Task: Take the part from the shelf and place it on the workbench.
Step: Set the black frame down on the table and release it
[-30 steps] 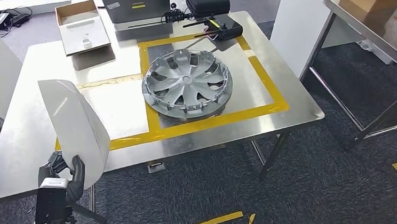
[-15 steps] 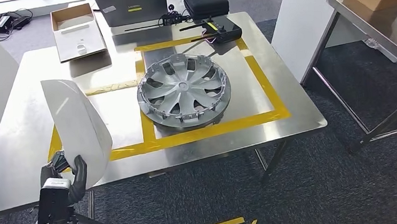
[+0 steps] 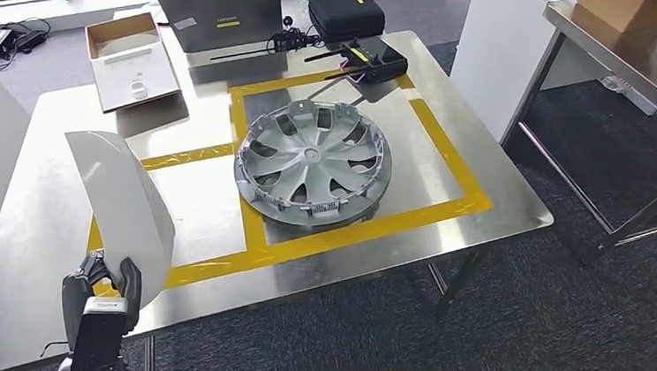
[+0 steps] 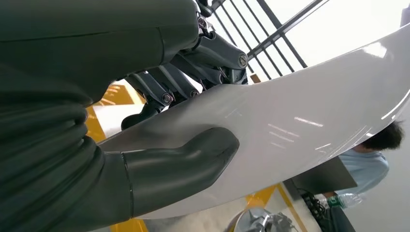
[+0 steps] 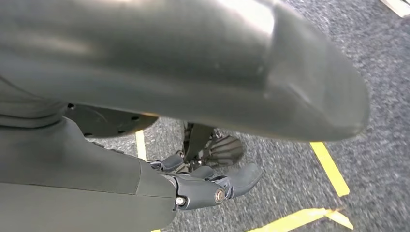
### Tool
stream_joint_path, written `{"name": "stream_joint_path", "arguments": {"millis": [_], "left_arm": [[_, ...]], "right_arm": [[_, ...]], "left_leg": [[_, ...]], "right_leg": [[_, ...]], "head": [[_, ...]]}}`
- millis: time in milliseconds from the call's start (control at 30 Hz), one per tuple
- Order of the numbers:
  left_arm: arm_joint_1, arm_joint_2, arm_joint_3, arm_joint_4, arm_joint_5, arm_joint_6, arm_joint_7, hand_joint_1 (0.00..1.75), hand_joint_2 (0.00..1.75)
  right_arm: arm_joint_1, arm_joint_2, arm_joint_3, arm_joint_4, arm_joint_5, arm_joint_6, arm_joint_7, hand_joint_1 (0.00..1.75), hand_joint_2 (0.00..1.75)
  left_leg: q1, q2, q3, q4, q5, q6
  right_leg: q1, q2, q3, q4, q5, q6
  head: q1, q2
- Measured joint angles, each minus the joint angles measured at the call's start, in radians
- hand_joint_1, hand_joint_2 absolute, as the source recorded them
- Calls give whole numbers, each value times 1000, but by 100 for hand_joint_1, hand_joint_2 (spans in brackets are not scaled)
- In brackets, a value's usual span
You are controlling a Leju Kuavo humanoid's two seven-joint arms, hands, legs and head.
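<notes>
Left hand grips white part by its lower edge, thumb across its face | part upright above hand, over workbench near edge | bench has swung closer, robot nearing | set-down next, ahead of hand

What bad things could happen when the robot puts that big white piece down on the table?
The left hand grips the white panel only at its bottom edge, so the tall, upright piece might tip or slip out.

The wheel cover already sits in one yellow-taped square, close beside the panel, so a wide swing could bump it.

The panel hangs near the workbench front edge; set down too near it, it might slide off.
</notes>
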Motion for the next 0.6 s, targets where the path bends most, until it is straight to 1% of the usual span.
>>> {"name": "stream_joint_path", "arguments": {"millis": [100,133,233,267,333,367,400,433,500,533,600], "left_arm": [[-34,18,-8,29,-51,27,-34,175,175],[-49,26,-9,42,-58,35,-50,175,175],[-104,59,-8,91,-90,74,-110,175,175],[-126,74,-8,113,-117,94,-123,175,175],[-173,107,-7,168,-201,152,-127,175,175],[-197,123,-6,197,-252,189,-119,175,175],[-222,140,-6,233,-326,237,-91,175,175],[-250,155,-6,273,-418,292,-49,175,175],[-311,190,-5,367,-637,405,62,175,175],[-342,207,-5,416,-726,448,104,175,175],[-397,237,-3,509,-839,503,155,175,175]], "right_arm": [[-1,0,0,0,7,7,-1,0,0],[-2,0,0,0,8,9,-1,0,0],[-2,1,0,0,8,12,-2,0,0],[-2,1,0,0,8,12,-1,0,0],[-2,2,0,0,9,10,0,0,0],[-2,2,0,0,9,10,1,0,0],[-2,3,0,0,11,9,2,0,0],[-2,4,0,0,13,9,2,0,0],[-3,7,0,0,21,10,4,0,0],[-3,8,0,0,24,12,5,0,0],[-3,9,0,0,31,15,6,0,0]], "left_leg": [[-2,-1,0,0,-3,6],[-2,-1,1,0,-4,8],[-3,0,1,0,-4,11],[-3,0,1,0,-3,11],[-3,0,1,0,-3,11],[-3,0,2,0,-2,11],[-3,0,2,0,-2,11],[-3,0,2,-1,-1,10],[-2,0,3,-1,0,8],[-2,0,3,-2,1,7],[-1,0,4,-3,2,6]], "right_leg": [[0,-1,4,-8,1,2],[-1,-1,5,-10,1,6],[-2,-1,7,-14,3,25],[-3,-1,7,-14,3,30],[-3,-2,7,-14,3,34],[-3,-2,7,-14,4,35],[-3,-2,7,-14,4,35],[-2,-2,6,-13,4,35],[-2,-2,6,-12,4,35],[-1,-2,6,-11,4,35],[-1,-2,6,-10,4,35]], "head": [[0,0],[0,0],[0,0],[0,0],[0,0],[0,0],[0,0],[0,0],[0,0],[-1,0],[-1,0]]}}
